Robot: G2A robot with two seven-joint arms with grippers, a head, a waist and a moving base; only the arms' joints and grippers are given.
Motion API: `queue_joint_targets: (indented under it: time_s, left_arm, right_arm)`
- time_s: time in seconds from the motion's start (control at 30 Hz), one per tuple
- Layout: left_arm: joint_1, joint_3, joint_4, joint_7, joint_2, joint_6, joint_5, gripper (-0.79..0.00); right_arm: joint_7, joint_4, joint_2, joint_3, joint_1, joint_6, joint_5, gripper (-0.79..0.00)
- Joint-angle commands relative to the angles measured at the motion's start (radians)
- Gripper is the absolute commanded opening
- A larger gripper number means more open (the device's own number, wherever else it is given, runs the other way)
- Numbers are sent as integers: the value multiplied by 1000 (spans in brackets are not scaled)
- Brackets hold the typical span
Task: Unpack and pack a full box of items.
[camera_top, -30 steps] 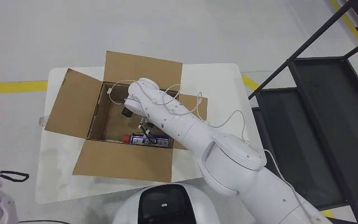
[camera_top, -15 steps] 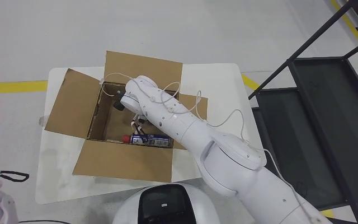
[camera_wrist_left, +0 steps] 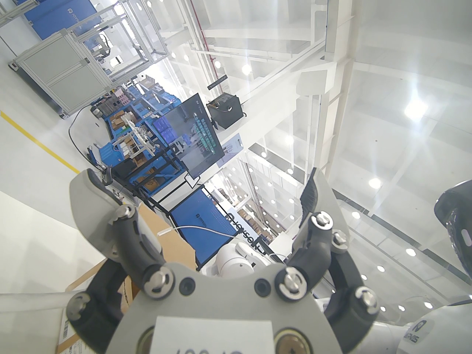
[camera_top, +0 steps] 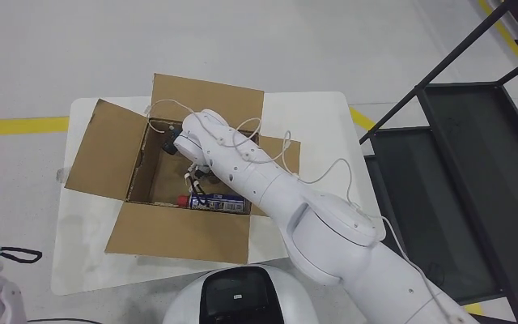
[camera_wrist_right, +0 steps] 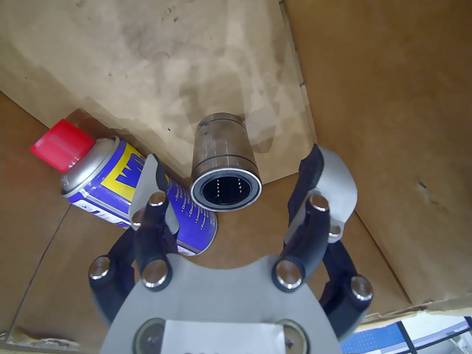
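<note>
An open cardboard box (camera_top: 97, 154) sits on the white table (camera_top: 307, 113). My right arm is down inside it. My right gripper (camera_wrist_right: 234, 156) hangs open over the box floor, and a steel cylindrical bearing (camera_wrist_right: 223, 163) lies just ahead between its fingertips, apart from both pads. A blue and yellow spray can (camera_wrist_right: 121, 186) with a red cap lies on its side beside the bearing, against the near wall of the box (camera_top: 214, 201). My left gripper (camera_wrist_left: 199, 176) points up at the ceiling, open with nothing in it.
The box flaps (camera_top: 206, 97) are folded outward on all sides. A dark metal stair frame (camera_top: 453, 162) stands to the right of the table. A yellow floor line (camera_top: 32, 125) runs at the left.
My right gripper has pulled away from the spray can toward the far left part of the box. The can has stayed against the near wall.
</note>
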Motion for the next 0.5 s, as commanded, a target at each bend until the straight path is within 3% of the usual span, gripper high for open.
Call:
queue_joint_targets:
  time_s: [0.0, 0.3, 0.37, 0.4, 0.47]
  left_arm:
    - [0, 0, 0, 0, 0, 0, 0, 0]
    - [0, 0, 0, 0, 0, 0, 0, 0]
    - [0, 0, 0, 0, 0, 0, 0, 0]
    - [0, 0, 0, 0, 0, 0, 0, 0]
    - [0, 0, 0, 0, 0, 0, 0, 0]
  right_arm:
    - [-1, -1, 2, 3, -4, 4, -2, -132]
    - [11, -10, 10, 10, -30, 0, -15, -228]
    - [7, -8, 12, 13, -32, 5, -21, -286]
    - [5, -8, 14, 15, -33, 7, -24, -406]
    - [-1, -9, 15, 18, -35, 16, -27, -468]
